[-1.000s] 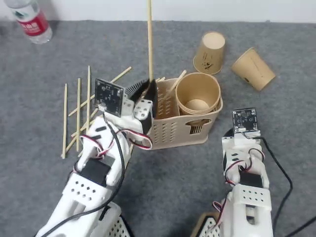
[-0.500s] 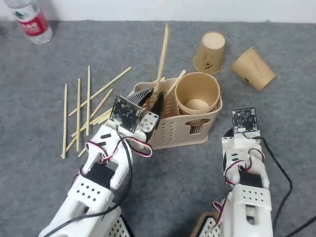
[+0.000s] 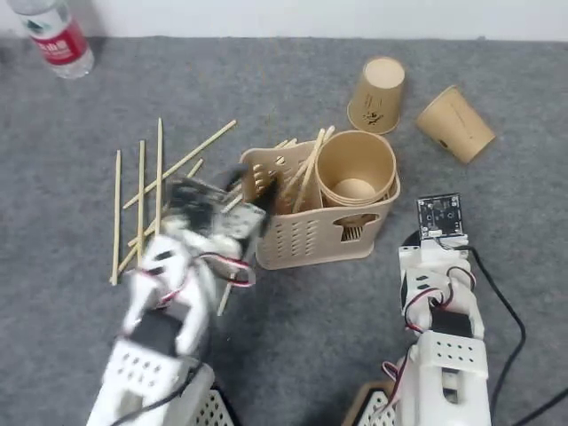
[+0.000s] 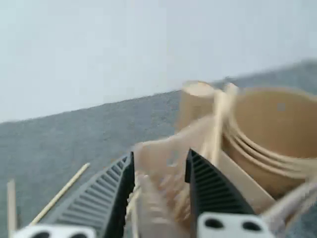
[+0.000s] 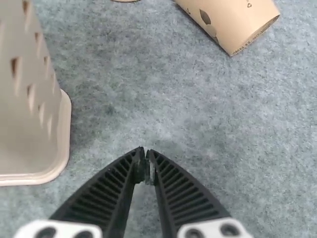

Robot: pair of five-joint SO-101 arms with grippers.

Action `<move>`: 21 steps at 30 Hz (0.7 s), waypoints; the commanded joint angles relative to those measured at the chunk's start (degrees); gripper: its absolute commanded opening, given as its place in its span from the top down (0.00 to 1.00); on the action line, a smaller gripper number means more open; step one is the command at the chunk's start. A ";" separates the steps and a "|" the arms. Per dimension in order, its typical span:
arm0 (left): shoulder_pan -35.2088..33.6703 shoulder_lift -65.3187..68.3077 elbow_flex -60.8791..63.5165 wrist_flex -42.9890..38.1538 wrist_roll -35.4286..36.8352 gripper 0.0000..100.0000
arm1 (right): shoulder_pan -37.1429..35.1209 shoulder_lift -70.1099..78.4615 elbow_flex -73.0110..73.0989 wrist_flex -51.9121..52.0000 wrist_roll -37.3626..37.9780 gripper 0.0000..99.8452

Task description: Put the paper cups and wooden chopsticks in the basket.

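Fingers [image 4: 106, 198] of left gripper [image 4: 158, 171]: parted, empty, at 9 o'clock of basket [image 3: 311, 238], which holds wooden chopsticks [image 3: 306, 173] and stacked paper cups [image 3: 355, 169]; loose chopsticks [image 3: 140, 200] at 9 o'clock and fallen paper cups [image 3: 377, 93] at 1 o'clock, uncollected; right gripper [image 5: 145, 166] closed, empty, at 5 o'clock, likely parked.

The left arm [image 3: 173, 284] stretches forward from the near edge, with its wrist leaning toward the other arm. The left pincer [image 4: 160, 156] looks out almost level. Its two black ribbed fingers [image 4: 106, 198] are parted, with nothing gripped between them. The right arm [image 3: 439, 302] is folded up short, wrist bent over. The right pincer [image 5: 145, 157] points steeply downward, its tips pressed together on nothing.
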 commanded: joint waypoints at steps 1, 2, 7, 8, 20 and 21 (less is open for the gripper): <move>-17.14 -17.41 -9.10 19.78 -9.14 0.84 | -0.31 -0.84 -0.44 -1.27 0.70 0.99; -20.92 -20.84 -9.98 22.95 -12.84 0.84 | -0.40 -0.84 -0.44 -1.27 0.70 0.99; -36.13 -26.90 -10.42 31.47 -33.85 0.84 | -0.48 -0.84 -0.44 -1.27 0.70 0.99; -38.59 -25.76 -9.71 31.91 -37.89 0.84 | -0.48 -0.84 -0.35 -1.27 0.70 0.99; -50.81 -24.88 14.11 32.35 -58.81 0.84 | -0.22 -0.84 -0.35 -0.92 0.70 0.99; -50.81 -24.88 15.78 32.09 -60.40 0.84 | -0.22 -0.84 -0.35 -0.92 0.70 0.99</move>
